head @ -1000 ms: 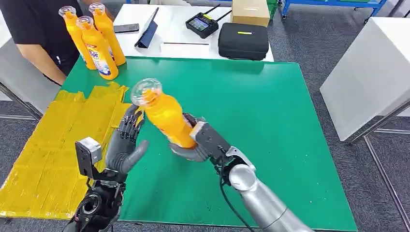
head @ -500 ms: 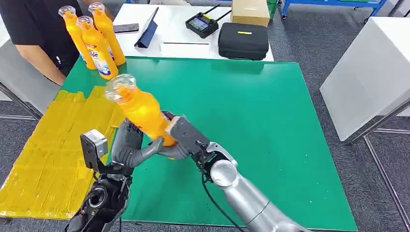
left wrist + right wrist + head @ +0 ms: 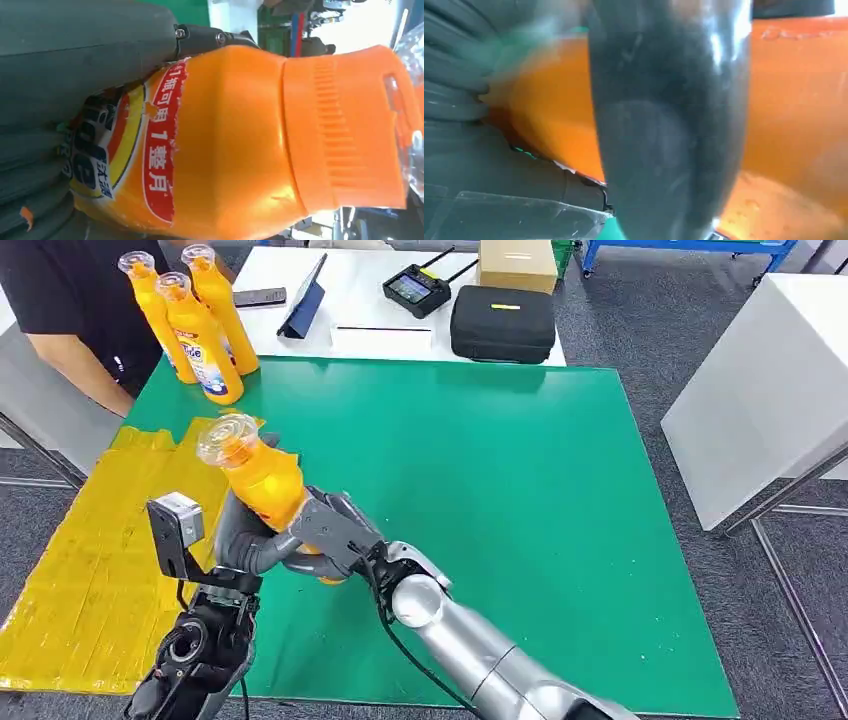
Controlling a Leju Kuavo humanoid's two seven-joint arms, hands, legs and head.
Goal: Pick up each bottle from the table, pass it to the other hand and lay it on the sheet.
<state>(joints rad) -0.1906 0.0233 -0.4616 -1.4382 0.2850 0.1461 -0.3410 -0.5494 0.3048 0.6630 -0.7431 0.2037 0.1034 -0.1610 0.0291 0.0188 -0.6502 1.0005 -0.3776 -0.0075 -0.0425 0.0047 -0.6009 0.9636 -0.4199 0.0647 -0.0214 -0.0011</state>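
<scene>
Both the left hand (image 3: 247, 540) and the right hand (image 3: 325, 536) hold the orange bottle (image 3: 262, 481); if the right lets go before the left grips firmly, it may drop short of the yellow sheet (image 3: 90, 570).

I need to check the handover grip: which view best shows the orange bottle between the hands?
The head view: it shows the whole orange bottle tilted, with the left hand and right hand both on its lower body. The left wrist view shows its label and cap close up; the right wrist view, a blurred orange side behind a finger.
</scene>
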